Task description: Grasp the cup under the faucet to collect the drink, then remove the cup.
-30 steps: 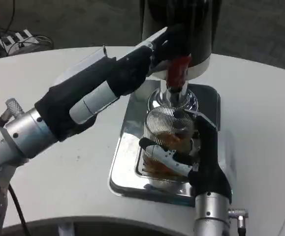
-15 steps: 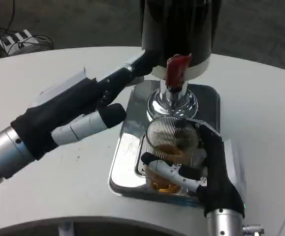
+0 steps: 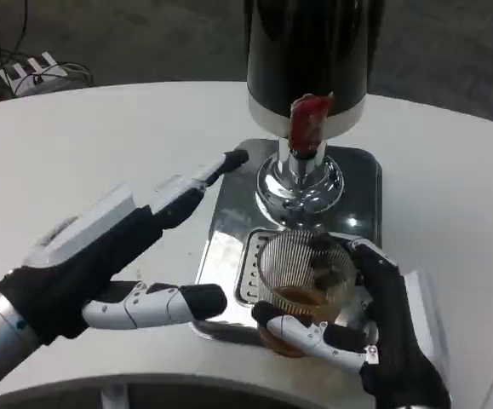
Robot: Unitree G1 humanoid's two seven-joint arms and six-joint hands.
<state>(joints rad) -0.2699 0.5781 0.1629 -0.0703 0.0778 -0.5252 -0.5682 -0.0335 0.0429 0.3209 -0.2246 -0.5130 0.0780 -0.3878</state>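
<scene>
Pulled back from under the red faucet [image 3: 309,120], the ribbed glass cup [image 3: 301,285] with amber drink now sits at the near edge of my silver drip tray [image 3: 220,247], grasped in my right hand [image 3: 382,341]. My left hand [image 3: 123,256] has dropped away from the black dispenser [image 3: 310,51], fingers spread and holding nothing above the white table [image 3: 84,145].

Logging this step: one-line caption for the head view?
Right hand holds ribbed glass cup of amber drink over the drip tray; left hand open beside the dispenser.
</scene>
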